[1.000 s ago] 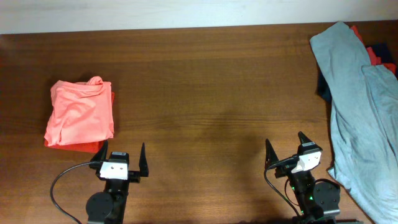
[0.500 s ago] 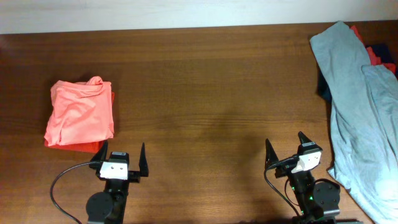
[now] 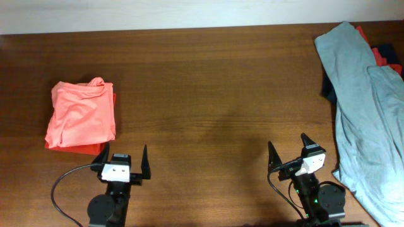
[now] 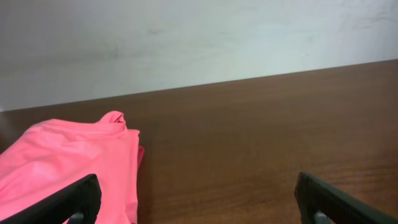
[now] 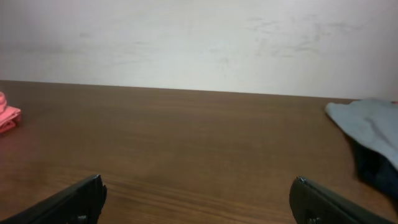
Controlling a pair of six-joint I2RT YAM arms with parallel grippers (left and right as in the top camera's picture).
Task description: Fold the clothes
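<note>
Desk (image 3: pixel 208 94): dark brown wood, grain running left to right, matt with a faint pale sheen near the centre. Wall (image 4: pixel 186 43) behind the far edge: plain off-white, lightly scuffed and smudged, meeting the desk in a straight line. Light even and diffuse; shadows soft.

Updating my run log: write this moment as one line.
left fingers open, empty | right fingers open, empty | coral shirt folded, left | grey-blue shirt unfolded, right
</note>
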